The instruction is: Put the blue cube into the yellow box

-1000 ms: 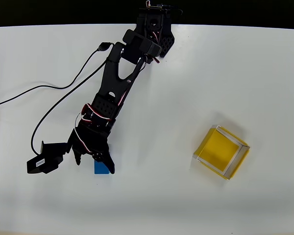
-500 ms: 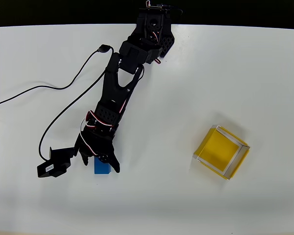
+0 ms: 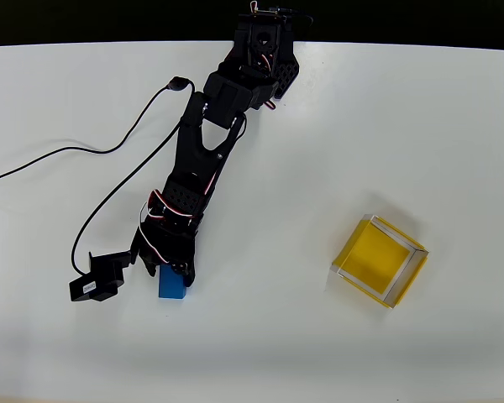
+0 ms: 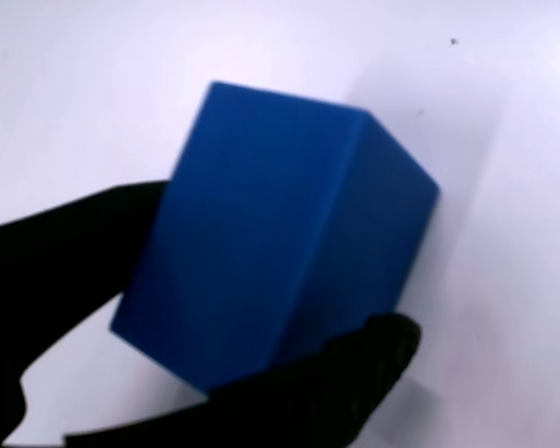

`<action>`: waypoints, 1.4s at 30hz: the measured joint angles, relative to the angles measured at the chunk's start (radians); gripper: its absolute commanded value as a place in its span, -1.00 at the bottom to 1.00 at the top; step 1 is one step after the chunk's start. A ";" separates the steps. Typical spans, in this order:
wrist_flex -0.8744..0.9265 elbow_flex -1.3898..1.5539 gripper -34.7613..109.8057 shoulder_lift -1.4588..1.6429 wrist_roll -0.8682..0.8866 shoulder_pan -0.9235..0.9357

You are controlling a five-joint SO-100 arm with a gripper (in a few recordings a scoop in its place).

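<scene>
The blue cube (image 3: 174,290) rests on the white table at the lower left of the overhead view, partly covered by my black gripper (image 3: 169,277). In the wrist view the blue cube (image 4: 261,243) stands tilted between two black fingers (image 4: 65,271), one pressed against its left face and the other against its lower right edge. My gripper (image 4: 271,280) is closing on it. The yellow box (image 3: 375,257), with pale walls and nothing inside, sits far to the right of the cube.
A black cable (image 3: 109,151) snakes across the table's left side to the wrist camera module (image 3: 96,285) beside the gripper. The arm's base (image 3: 265,42) stands at the far edge, where the table ends in black.
The fingers have drawn in from wide apart to against the cube's sides. The wrist camera module swung slightly right. The cube shifted a little left.
</scene>
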 measured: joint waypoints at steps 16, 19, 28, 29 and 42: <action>-0.166 0.109 -0.27 0.086 -0.081 -0.064; -0.202 0.172 -0.27 0.199 -0.071 -0.121; -0.324 0.377 -0.27 0.604 -0.009 -0.377; -0.339 0.393 -0.27 0.638 0.000 -0.402; -0.522 0.629 -0.27 0.940 0.098 -0.815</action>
